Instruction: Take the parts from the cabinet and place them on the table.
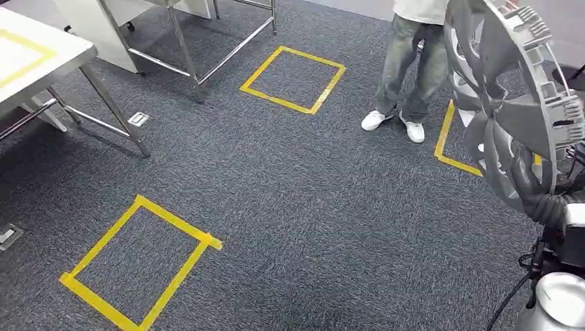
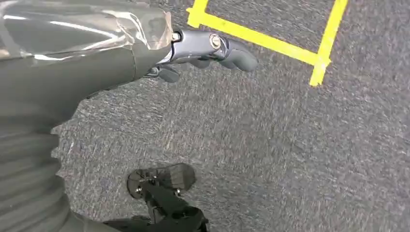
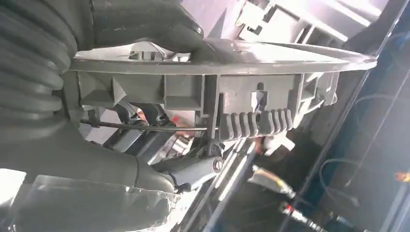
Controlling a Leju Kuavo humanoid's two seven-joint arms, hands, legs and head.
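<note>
Right up against the lens in the right wrist view, the grey ribbed cover and thick thumb of the right robot hand [image 3: 145, 29] clamp onto the rim of a silver wheel cover [image 3: 227, 92], thumb pressed on the smooth outer face, darker fingers [image 3: 193, 171] curling in behind the ribbed clips on the back. That's a firm grip on the part. In the head view the same wheel cover [image 1: 514, 96] stands raised on edge at three o'clock, its spokes and notched rim facing the camera, the right arm's ribbed sleeve coming up beneath it at about four o'clock.

Over to the left wrist view: the left robot hand [image 2: 208, 50] hangs above the grey carpet [image 2: 270, 159], fingers extended, only slightly bent, and nothing in them.

Across the floor in the head view, a yellow tape square [image 1: 138, 262] sits at seven o'clock, another yellow square [image 1: 292, 79] at twelve, and a third tape outline [image 1: 448, 141] peeks out just beside the wheel cover. A person [image 1: 410, 69] in grey jeans and white shoes stands at one o'clock, between the twelve o'clock square and the part. At ten o'clock, the corner of a white table [image 1: 41, 58] on steel legs, well apart from the wheel cover.
</note>
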